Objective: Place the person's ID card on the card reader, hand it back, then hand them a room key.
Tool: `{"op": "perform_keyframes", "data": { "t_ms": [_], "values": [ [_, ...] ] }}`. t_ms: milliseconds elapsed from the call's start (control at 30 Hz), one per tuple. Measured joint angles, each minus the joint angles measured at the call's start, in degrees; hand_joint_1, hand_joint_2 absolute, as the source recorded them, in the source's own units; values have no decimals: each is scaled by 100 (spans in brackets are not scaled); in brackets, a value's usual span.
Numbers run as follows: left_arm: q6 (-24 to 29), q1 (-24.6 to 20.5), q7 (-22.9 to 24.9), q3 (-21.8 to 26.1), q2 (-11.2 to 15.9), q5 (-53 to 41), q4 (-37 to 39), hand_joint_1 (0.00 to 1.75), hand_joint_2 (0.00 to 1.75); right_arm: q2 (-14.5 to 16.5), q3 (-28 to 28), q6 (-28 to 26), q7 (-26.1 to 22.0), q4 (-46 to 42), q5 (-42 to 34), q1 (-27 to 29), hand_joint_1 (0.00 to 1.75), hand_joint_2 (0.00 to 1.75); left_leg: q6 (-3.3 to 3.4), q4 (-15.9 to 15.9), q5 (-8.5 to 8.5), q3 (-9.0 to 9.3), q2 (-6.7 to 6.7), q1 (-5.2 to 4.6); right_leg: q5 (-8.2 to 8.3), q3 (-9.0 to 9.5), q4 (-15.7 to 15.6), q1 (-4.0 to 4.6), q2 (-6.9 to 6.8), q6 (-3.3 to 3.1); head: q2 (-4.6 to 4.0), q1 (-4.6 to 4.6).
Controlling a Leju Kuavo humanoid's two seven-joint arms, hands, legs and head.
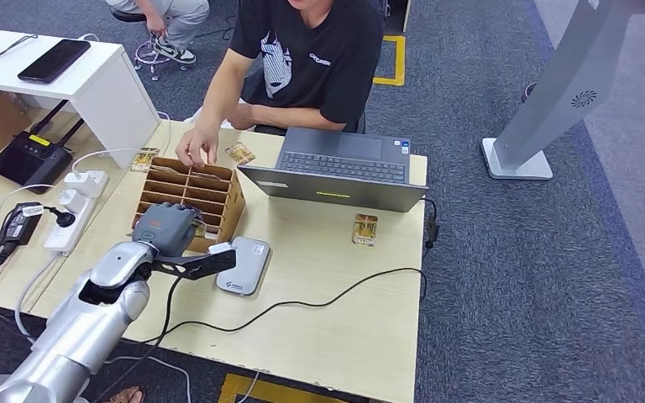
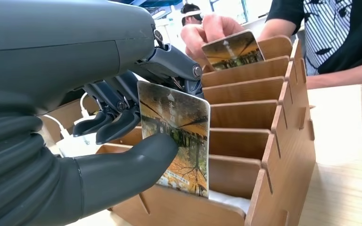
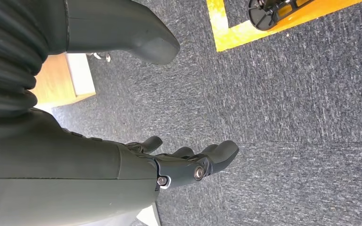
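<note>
so left hand (image 2: 122,117) pinches a card (image 2: 176,141) between thumb and fingers, other fingers curled behind it. card stands upright on its long axis, bottom edge down in the nearest slot of the wooden rack (image 2: 264,155), picture face toward the wrist cam. judging by the task this looks like the room key, not yet clear of the slot. from the head view the left hand (image 1: 166,225) sits over the near end of the rack (image 1: 231,201), reader (image 1: 244,265) just beside it on the right. right hand (image 3: 188,165) hangs by the floor, fingers loosely apart, holding nothing, so left is the only arm in play. next move as i read it: lift straight up along the card's long axis to clear the divider, then carry it forward. person sits beyond the rack's far end, their hand (image 1: 193,149) at the far slots holding another card (image 2: 232,50). handover direction is away from the robot, across the rack.
</note>
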Motion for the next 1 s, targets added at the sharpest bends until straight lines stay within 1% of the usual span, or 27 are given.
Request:
{"op": "perform_keyframes", "data": {
  "t_ms": [100, 300, 500, 567, 700, 800, 1000],
  "values": [
    [49, -99, 44, 0, -2, -6, 0, 175, 175, 0, 0, 2, 1, 0, 22, 0, 0, 175, 0, 0, 0, 0, 0, 0, 0, 0, 0, 0, -1, 0, 0, 0],
    [51, -479, 112, 4, 4, 107, -31, 175, 175, -2, 0, 8, 0, 0, 38, 0, 0, 175, 0, 0, 1, 1, -2, 0, 1, 4, 1, 0, -3, 0, -1, -1],
    [85, -648, 136, 50, 16, 325, -96, 175, 175, -7, 0, 8, -2, 0, 52, 1, 0, 175, -2, 1, 2, -2, -2, 2, 1, 1, 1, 2, -3, 0, 0, -1],
    [14, -842, 186, 139, 54, 498, -188, 175, 175, -11, 0, 10, -1, 0, 71, 1, 0, 175, -3, 1, 3, -3, -3, 4, 1, 0, 2, 5, -3, -1, 0, 0],
    [-181, -1371, 309, 308, 149, 607, -303, 175, 175, -24, 0, 24, 1, 0, 108, 2, 0, 175, -4, 1, 4, -2, -2, 5, 2, 1, 3, 6, -3, -1, -1, -1],
    [-211, -1706, 386, 419, 193, 650, -311, 175, 175, -35, 0, 44, 1, 0, 150, 0, 0, 175, -6, 1, 5, -2, -3, 5, 2, 1, 4, 6, -3, -2, -1, -1],
    [-142, -2076, 486, 582, 203, 699, -306, 175, 175, -68, 1, 52, 27, 0, 239, -2, 0, 175, -6, 1, 5, -3, -2, 5, 2, 0, 5, 6, -2, -2, -1, 0]
  ]
}}
